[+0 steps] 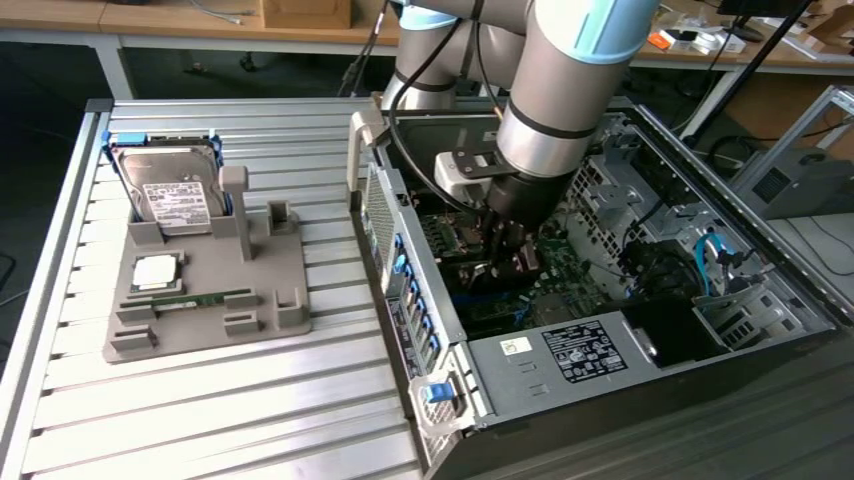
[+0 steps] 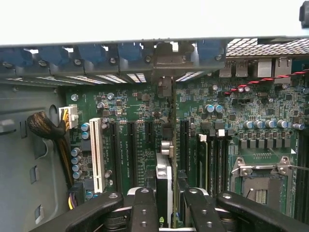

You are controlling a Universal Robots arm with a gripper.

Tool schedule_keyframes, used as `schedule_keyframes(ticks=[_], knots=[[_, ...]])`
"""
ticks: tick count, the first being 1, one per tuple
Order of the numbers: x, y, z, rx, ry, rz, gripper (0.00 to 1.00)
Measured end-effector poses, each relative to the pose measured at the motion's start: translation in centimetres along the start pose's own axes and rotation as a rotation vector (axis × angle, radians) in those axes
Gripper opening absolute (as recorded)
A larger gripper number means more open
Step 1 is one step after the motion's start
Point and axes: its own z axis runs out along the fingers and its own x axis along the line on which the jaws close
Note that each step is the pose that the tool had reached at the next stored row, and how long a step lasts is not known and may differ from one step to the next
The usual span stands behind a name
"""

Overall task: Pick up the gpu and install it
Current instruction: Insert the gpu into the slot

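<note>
Centre of the exterior view, inside the case (image 1: 534, 380), the end effector (image 1: 511, 262) grasps the gpu (image 2: 164, 179) edge-on over the motherboard (image 2: 130, 140); any tilt could seat it crooked and jam it.

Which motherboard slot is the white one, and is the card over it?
The long white slot beside the blue capacitors; the other slots are black. The gpu, held in the gripper, stands among those, apart from it.
</note>
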Motion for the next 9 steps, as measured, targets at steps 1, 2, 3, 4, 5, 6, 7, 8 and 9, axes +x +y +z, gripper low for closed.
schedule_keyframes(ticks=[1, 2, 3, 4, 5, 6, 7, 8, 9], knots=[[0.01, 0.0, 0.01, 0.0001, -0.0001, 0.0, 0.27], [0.01, 0.0, 0.02, 0.0, 0.0001, 0.0, 0.27], [0.02, 0.01, 0.06, 0.0, -0.0001, 0.0, 0.27], [0.02, 0.01, 0.11, 0.0, 0.0, 0.0, 0.27], [0.01, 0.01, 0.15, 0.0, 0.0, 0.0, 0.27], [0.01, 0.01, 0.17, 0.0, 0.0001, 0.0, 0.27], [0.01, 0.01, 0.2, 0.0, 0.0001, 0.0, 0.27], [0.02, 0.01, 0.23, 0.0, 0.0001, 0.0, 0.27], [0.02, 0.01, 0.26, 0.0, 0.0, 0.0, 0.27]])
